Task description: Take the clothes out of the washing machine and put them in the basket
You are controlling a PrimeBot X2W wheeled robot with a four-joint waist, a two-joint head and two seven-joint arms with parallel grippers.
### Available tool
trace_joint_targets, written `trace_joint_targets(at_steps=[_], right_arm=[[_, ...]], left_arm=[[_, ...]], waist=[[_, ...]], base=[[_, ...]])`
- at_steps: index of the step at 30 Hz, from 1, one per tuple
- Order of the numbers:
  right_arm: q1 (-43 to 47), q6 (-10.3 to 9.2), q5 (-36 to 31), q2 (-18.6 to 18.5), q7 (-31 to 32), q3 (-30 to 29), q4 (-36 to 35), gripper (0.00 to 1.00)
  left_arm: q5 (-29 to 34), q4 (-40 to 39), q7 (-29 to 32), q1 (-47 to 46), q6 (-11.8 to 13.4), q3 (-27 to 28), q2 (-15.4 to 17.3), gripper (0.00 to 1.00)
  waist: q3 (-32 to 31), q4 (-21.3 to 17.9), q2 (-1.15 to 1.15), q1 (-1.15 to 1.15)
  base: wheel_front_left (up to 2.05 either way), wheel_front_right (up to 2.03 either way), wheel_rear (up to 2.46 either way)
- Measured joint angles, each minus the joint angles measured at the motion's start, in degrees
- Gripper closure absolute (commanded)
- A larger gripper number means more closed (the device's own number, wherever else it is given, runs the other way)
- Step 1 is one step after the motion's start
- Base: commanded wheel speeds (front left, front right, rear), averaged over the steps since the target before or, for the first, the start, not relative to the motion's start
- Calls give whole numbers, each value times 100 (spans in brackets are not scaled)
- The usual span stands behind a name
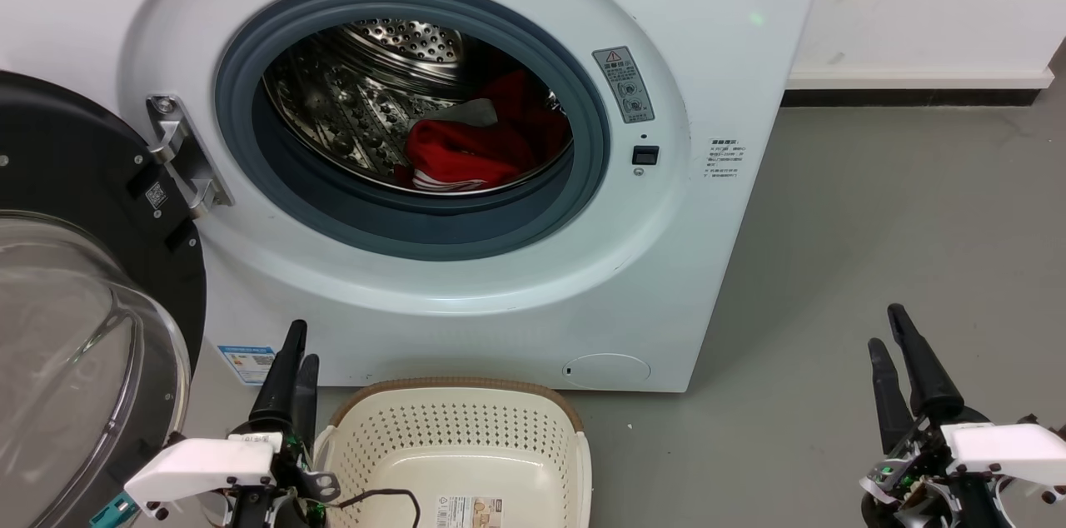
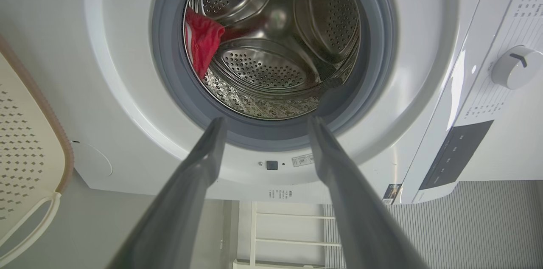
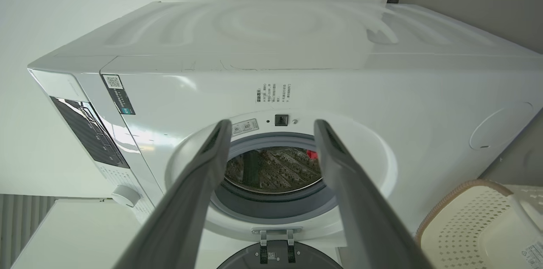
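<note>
The white washing machine [image 1: 716,28] stands with its door swung open to the left. Red clothes [image 1: 470,146] with white stripes lie in a heap low in the steel drum [image 1: 366,95], toward its right side. The left wrist view shows the clothes [image 2: 203,44] at the drum's edge. On the floor just in front of the machine sits the cream basket [image 1: 454,436], with nothing in it but a paper label on its base. My left gripper [image 1: 300,351] is open beside the basket's left rim. My right gripper [image 1: 885,332] is open over the floor, far to the right.
The round glass door [image 1: 75,328] juts out at the lower left, close to my left arm. Grey floor [image 1: 874,211] stretches right of the machine to a white wall with a dark baseboard. A thin black cable [image 1: 383,496] crosses the basket's near edge.
</note>
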Motion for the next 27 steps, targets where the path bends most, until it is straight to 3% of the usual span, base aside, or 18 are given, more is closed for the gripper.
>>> trace_joint_targets(at_steps=[6,27], right_arm=[[25,0,-526,-10,-175,42,-109,0],[240,0,-3684,-7,-651,133,-584,0]], left_arm=[[541,-158,-156,0,0,-7,0,0],[3221,-492,-648,-42,49,-243,2,0]], waist=[[-2,7,0,0],[-2,19,0,0]], base=[[0,0,0],[0,0,0]])
